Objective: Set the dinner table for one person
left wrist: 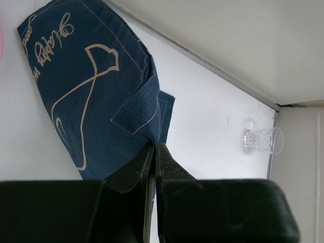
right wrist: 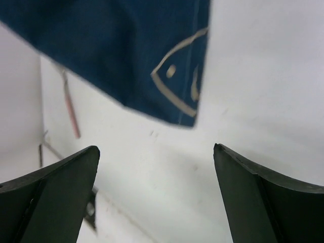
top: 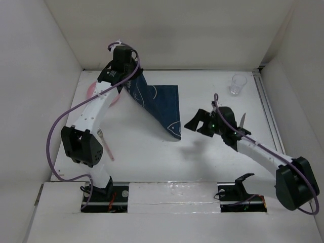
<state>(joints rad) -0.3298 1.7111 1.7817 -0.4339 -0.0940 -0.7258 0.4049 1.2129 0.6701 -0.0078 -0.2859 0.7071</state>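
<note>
The dark-blue placemat [top: 162, 104] with whale and fish outlines lies crumpled and partly lifted on the white dinner table [top: 147, 162]. My left gripper [top: 133, 77] is shut on the placemat's far left corner; in the left wrist view the jaws [left wrist: 153, 148] pinch a folded edge of the cloth [left wrist: 91, 86]. My right gripper [top: 195, 122] is open and empty, just right of the placemat's near corner. In the right wrist view it [right wrist: 156, 149] hovers over bare table, with the fish-printed corner [right wrist: 152, 61] ahead of it.
A clear glass [top: 237, 84] stands at the far right, also in the left wrist view [left wrist: 262, 140]. A knife [top: 242, 121] lies beside the right arm. A pink-handled fork [top: 105, 147] lies near left. A pink plate [top: 93, 89] is partly hidden under the left arm.
</note>
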